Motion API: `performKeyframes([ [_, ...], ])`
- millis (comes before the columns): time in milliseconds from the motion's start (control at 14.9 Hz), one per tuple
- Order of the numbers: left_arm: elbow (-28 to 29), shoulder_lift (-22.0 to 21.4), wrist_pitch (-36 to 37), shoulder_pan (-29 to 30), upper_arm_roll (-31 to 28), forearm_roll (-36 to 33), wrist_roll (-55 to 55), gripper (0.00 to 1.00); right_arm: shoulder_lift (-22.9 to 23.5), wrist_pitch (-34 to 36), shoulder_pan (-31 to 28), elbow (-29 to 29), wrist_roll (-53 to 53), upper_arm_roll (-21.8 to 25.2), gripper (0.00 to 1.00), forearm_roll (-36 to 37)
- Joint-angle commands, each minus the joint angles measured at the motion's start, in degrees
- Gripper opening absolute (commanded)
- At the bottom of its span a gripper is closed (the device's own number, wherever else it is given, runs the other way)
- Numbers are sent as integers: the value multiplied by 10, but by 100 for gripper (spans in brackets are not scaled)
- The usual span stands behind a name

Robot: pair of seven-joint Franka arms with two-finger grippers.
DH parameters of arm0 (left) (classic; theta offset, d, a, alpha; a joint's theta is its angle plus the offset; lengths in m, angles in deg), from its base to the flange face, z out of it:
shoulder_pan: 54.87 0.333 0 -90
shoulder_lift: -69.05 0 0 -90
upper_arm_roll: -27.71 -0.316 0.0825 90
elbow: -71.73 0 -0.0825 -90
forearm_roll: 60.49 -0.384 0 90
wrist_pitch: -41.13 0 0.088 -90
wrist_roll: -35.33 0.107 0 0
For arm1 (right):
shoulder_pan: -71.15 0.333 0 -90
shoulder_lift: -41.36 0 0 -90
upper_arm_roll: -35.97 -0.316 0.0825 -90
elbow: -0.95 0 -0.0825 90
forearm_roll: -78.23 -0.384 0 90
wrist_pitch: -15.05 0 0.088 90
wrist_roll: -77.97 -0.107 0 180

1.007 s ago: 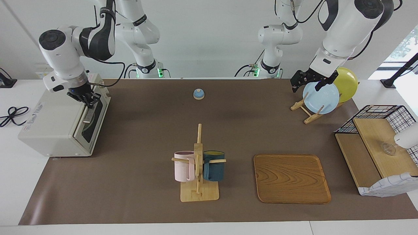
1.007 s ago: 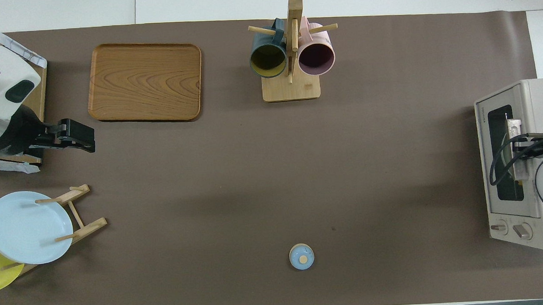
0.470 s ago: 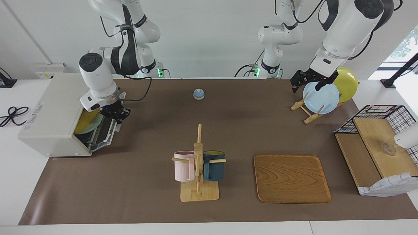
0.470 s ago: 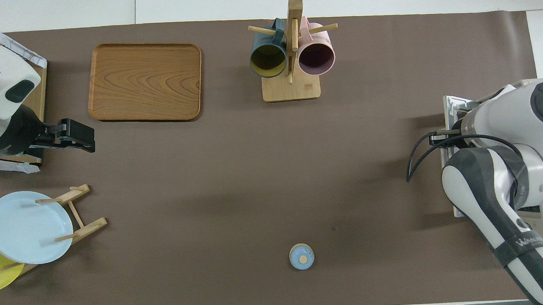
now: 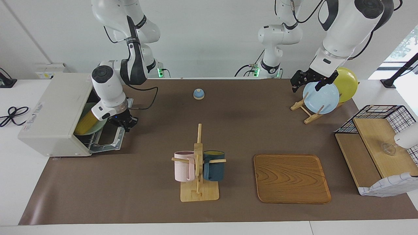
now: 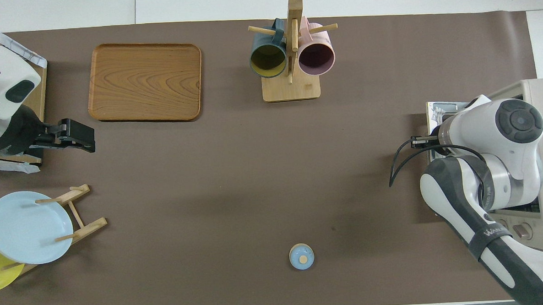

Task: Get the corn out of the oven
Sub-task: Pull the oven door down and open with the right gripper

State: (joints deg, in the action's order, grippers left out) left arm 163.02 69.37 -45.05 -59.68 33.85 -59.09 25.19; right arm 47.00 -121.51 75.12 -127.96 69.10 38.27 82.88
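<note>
The off-white oven (image 5: 52, 111) stands at the right arm's end of the table, and its glass door (image 5: 107, 140) is swung down almost flat in front of it. Inside, the yellow corn (image 5: 85, 123) lies on a pale green plate (image 5: 102, 123). My right gripper (image 5: 123, 124) is at the door's outer edge, shut on the door's handle. In the overhead view the right arm (image 6: 487, 161) covers the oven's opening, so the corn is hidden there and only the door's corner (image 6: 434, 111) shows. My left gripper (image 5: 310, 81) waits open in the air between the plate rack and the tray.
A wooden mug rack (image 5: 198, 163) with a pink and a dark blue mug stands mid-table. Beside it lies a wooden tray (image 5: 291, 179). A small blue bell (image 5: 198, 94) sits near the robots. A plate rack (image 5: 321, 98) and a wire shelf (image 5: 375, 143) fill the left arm's end.
My right gripper has pulled the oven door from shut down to almost flat, moving out from the oven over the table. The corn has come into sight. The left arm has not moved.
</note>
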Motion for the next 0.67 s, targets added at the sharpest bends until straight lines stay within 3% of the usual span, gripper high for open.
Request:
performKeyframes([
  [0, 5, -4, 5, 8, 4, 6, -4, 100, 24, -26, 1, -3, -25, 11, 0, 12],
  [336, 4, -4, 5, 8, 4, 6, -4, 100, 33, -34, 1, 5, -28, 10, 0, 7],
  [470, 5, -4, 4, 8, 4, 6, -4, 100, 36, -23, 2, 29, -28, -7, 0, -36],
  [604, 4, -4, 4, 8, 4, 6, -4, 100, 31, 26, 2, 68, -40, -22, 26, -42],
])
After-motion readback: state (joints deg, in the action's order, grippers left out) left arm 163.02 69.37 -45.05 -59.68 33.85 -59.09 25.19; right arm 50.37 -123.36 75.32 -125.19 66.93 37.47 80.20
